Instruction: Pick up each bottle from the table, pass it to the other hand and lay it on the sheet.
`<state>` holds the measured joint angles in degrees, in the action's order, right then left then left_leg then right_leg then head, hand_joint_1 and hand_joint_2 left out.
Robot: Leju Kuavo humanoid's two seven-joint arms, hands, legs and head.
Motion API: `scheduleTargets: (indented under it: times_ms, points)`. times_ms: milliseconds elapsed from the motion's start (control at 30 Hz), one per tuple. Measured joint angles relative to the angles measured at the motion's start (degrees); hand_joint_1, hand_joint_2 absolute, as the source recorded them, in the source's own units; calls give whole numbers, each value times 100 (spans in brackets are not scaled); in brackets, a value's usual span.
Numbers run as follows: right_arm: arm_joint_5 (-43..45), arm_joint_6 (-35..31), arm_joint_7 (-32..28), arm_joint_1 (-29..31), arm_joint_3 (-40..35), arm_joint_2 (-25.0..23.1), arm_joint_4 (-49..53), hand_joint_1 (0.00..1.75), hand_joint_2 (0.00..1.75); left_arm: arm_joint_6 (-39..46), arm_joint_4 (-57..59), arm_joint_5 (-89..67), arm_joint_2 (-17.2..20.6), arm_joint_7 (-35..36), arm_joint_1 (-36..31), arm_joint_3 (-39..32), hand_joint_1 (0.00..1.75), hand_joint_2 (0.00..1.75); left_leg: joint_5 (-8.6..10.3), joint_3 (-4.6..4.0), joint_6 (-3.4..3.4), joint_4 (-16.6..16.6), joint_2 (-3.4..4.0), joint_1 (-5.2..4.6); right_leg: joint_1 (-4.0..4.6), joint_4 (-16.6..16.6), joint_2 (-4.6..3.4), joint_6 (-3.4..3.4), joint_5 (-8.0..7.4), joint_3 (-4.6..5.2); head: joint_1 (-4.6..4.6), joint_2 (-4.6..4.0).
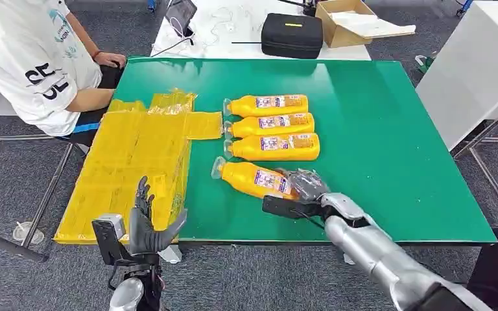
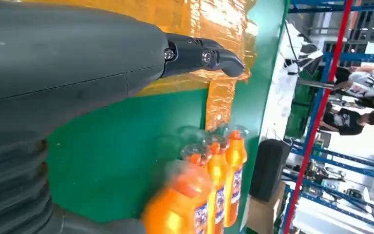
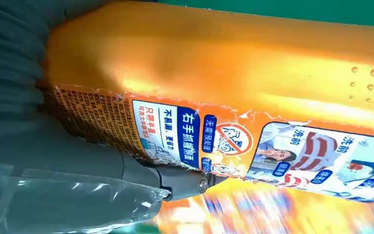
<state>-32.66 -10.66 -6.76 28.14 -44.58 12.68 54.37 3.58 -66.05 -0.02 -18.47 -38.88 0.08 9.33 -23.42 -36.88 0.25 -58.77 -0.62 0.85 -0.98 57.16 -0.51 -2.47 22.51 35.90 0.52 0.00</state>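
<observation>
I count four orange plastic bottles with clear caps lying on the green tabletop [image 1: 389, 129]; my right robot hand [image 1: 306, 184] grips the nearest bottle [image 1: 254, 177] toward the front edge. The crinkled yellow plastic sheet [image 1: 136, 162] covers the left edge. My left robot hand [image 1: 148, 223] hovers spread, holding nothing. Grey carpet surrounds.

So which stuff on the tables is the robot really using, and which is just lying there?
For the job: four orange bottles, yellow sheet, green table, right hand, left hand.

Just lying about: black case, cardboard box, tablet.
</observation>
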Motion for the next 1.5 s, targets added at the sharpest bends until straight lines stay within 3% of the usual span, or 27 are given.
scheduleTargets:
  times_ms: [300,433,633,867,1500]
  points:
    - [-203,-1956,-1421,-1464,2019,-955,2135,175,175,-352,-334,437,2,123,192,4,0,175,-4,-30,-5,2,-2,3,1,0,12,3,11,33,-2,0]
    - [3,-2353,-2004,-1798,2484,-1253,2585,175,175,-746,-402,851,7,304,173,109,0,175,-6,-30,-3,1,0,-4,-5,-1,12,2,9,33,0,0]
    - [217,-1931,-2655,-2075,2722,-1545,2545,175,175,-1705,-511,1388,79,529,109,398,0,175,-5,-29,-4,1,1,-2,-3,-1,12,2,8,33,0,0]
    - [398,-1289,-3083,-2119,2565,-1984,1683,175,175,-2063,-557,1512,140,599,-81,651,0,175,-4,-28,-5,2,4,4,2,-1,11,3,9,34,0,0]
    - [252,-773,-2782,-1642,1638,-2679,-235,175,175,-1956,-492,966,179,522,-290,903,0,175,-3,-30,-6,2,4,3,1,0,10,3,9,37,-2,0]
